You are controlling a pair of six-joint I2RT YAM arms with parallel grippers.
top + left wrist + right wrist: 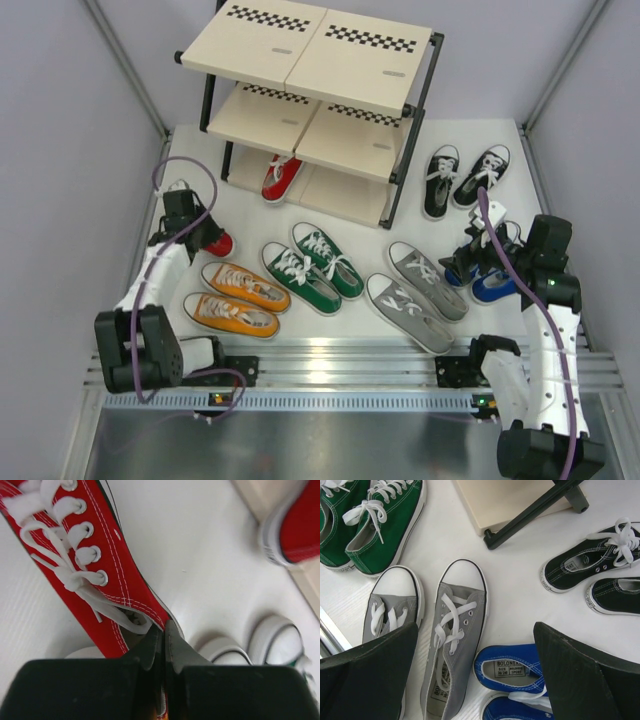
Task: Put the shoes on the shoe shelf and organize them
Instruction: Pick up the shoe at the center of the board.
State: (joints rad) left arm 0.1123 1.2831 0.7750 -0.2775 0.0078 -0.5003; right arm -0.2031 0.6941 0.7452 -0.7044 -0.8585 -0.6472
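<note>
From above, we see the shoe shelf (310,60) standing at the far side of the white table (250,235). Off the shelf's front left corner, the left gripper (205,238) is down on a red shoe (220,244), which the arm mostly hides. The shelved red shoe (281,177) lies on the shelf's lowest tier, toward its left end. On the table in front of the shelf lie the orange pair (240,298), the green pair (312,265) and the grey pair (418,295). The black pair (463,178) sits just beside the shelf's right legs. The blue pair (487,278) lies in front of the black pair, under the right gripper (470,262).

In the left wrist view, the two fingers (145,652) are pressed together on the canvas side wall of the red shoe (100,565), beside its opening, with the white laces running away from them. The toe of the shelved red shoe (300,525) rests on the shelf's beige bottom panel. Two white toe caps of the green pair (275,642) lie near the clamped fingers.

In the right wrist view, the fingers (370,675) stand wide apart with nothing between them. They hang above the blue pair (512,669) and the grey pair (452,630). Closer to the shelf's black foot (535,510) lie the green pair (380,520) on one side and the black pair (590,565) on the other.
</note>
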